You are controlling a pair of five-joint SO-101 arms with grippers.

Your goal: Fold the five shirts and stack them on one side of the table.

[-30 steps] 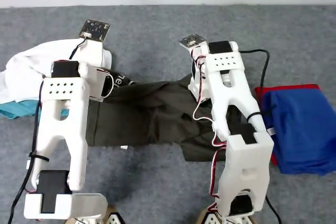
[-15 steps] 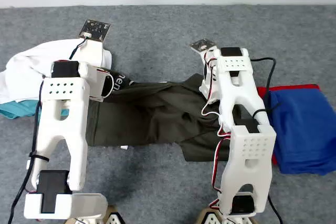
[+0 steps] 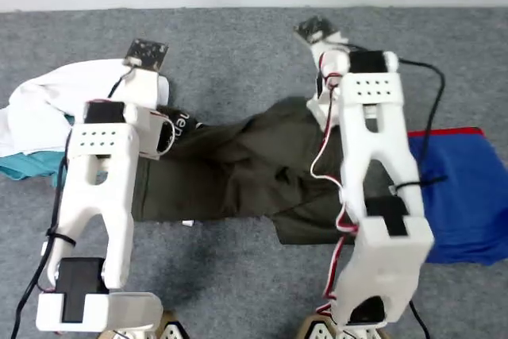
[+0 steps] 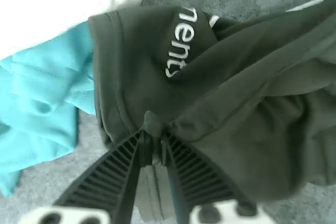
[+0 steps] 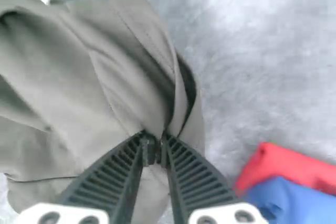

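Dark olive cloth, the shirt (image 3: 238, 172) now in work, lies crumpled in the middle of the grey tabletop (image 3: 230, 45), and its long axis runs from left to right between the two arms. The left gripper (image 4: 155, 148) is closed on a pinch of cloth at the shirt's left end, close to the white print. The right gripper (image 5: 155, 148) is closed in the same way on a ridge of folds at the right end. So each arm has one end of the shirt, and the cloth between them sags in deep wrinkles and is not flat. I judge that the coming move depends on this line between the two grips. On the right the shirt ends short of the blue shirt (image 3: 468, 196), which lies folded on the red shirt (image 3: 444, 132), so this stack is nearer to the right arm. At the left end are a loose white shirt (image 3: 48, 109) and a teal shirt (image 3: 32, 166) under it, touching the olive one. In the high view the white arm bodies cover both grasp points and part of the olive shirt. I cannot tell if the held parts are sleeve, hem or collar.
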